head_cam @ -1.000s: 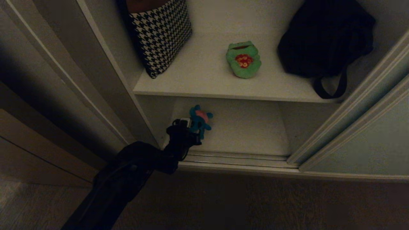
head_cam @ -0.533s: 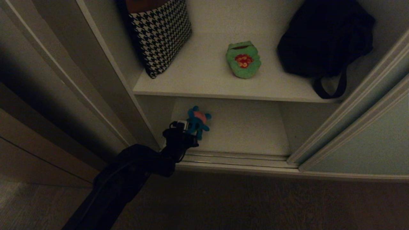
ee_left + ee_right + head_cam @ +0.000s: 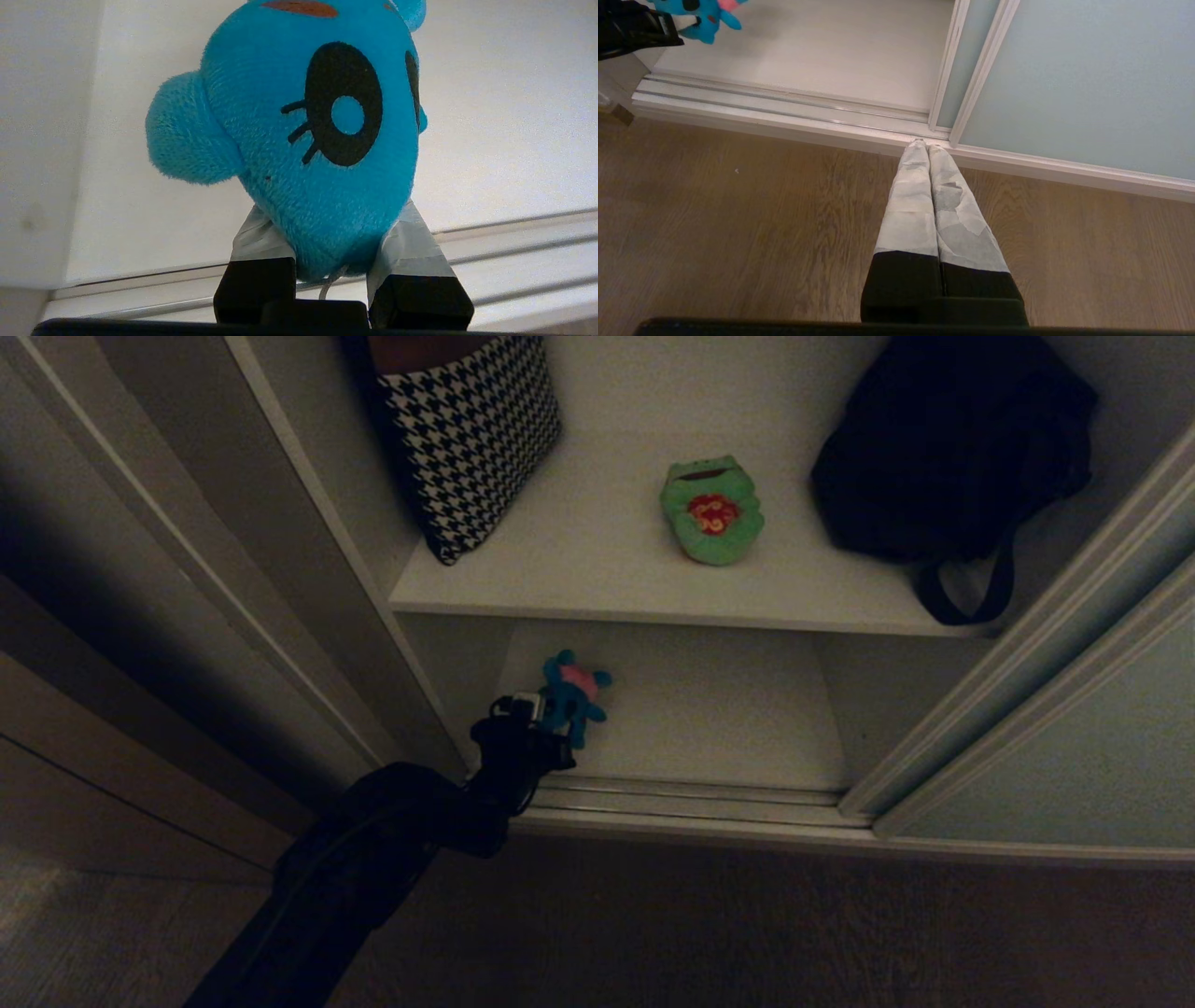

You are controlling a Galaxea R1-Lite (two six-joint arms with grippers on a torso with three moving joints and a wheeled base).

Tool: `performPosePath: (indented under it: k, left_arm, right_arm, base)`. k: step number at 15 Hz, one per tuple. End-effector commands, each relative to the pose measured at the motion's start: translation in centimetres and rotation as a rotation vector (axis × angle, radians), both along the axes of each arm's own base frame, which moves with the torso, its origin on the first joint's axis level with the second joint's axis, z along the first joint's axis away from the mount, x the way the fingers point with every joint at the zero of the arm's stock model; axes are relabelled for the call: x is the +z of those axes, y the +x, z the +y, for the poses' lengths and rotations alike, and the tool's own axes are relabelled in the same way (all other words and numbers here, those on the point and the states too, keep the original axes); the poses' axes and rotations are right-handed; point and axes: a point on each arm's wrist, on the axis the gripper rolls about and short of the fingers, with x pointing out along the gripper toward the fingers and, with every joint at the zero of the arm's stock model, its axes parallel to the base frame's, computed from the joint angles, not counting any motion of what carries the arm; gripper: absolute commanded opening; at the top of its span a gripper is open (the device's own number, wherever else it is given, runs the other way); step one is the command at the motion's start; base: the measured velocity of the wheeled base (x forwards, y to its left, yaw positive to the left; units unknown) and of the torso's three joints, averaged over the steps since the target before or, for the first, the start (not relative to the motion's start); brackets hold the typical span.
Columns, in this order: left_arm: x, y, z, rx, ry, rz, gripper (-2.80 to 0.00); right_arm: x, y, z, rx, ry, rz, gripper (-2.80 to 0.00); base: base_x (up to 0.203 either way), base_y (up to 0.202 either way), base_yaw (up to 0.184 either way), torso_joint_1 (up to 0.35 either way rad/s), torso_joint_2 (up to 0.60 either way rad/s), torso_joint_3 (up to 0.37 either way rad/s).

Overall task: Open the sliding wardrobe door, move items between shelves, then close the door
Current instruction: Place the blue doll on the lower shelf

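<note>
My left gripper (image 3: 549, 714) (image 3: 334, 233) is shut on the teal plush toy (image 3: 571, 693) (image 3: 322, 135), holding it above the left front of the lower shelf (image 3: 719, 709). The same toy (image 3: 703, 14) shows in the right wrist view. The green frog-like plush toy (image 3: 711, 511) lies on the upper shelf (image 3: 597, 551). The sliding wardrobe door (image 3: 1074, 747) (image 3: 1087, 79) stands slid aside at the right, leaving the opening free. My right gripper (image 3: 924, 145) is shut and empty, parked over the wooden floor near the door's frame edge.
A houndstooth bag (image 3: 471, 429) leans at the upper shelf's left, a big black bag (image 3: 948, 448) sits at its right with a strap hanging over the edge. The ribbed floor track (image 3: 691, 807) (image 3: 784, 114) runs along the wardrobe's front. Dark panelling (image 3: 112, 728) is at the left.
The left gripper with the teal toy has drifted slightly left and towards the front of the lower shelf. Nothing else has moved.
</note>
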Motion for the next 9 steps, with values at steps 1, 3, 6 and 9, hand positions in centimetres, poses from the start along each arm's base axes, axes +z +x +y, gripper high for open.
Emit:
performPosePath:
  k: [1,3,6,9]
  left_arm:
    - [-0.03,-0.03,-0.07,-0.009,-0.004,0.000,-2.80]
    - [-0.07,-0.03,-0.08,-0.008,0.002,0.003,-2.80]
    - [0.05,-0.02,-0.07,-0.007,0.008,0.002,-2.80]
    - [0.03,-0.04,-0.14,-0.002,0.010,0.003,-2.80]
  right_arm:
    - [-0.01,0.00,0.00,0.000,-0.001,0.000,-2.80]
    - [-0.06,0.01,0.00,0.000,0.000,0.002,-2.80]
    - [-0.01,0.00,0.00,0.000,-0.001,0.000,-2.80]
    - [-0.01,0.00,0.00,0.001,0.000,0.000,-2.80]
  base:
    - [0.000,0.000,0.000,0.000,0.00,0.000]
    - [0.063,0.000,0.000,-0.001,0.00,0.004]
    - [0.188,0.000,0.002,0.005,0.00,0.001]
    - [0.042,0.000,0.000,0.003,0.00,0.003]
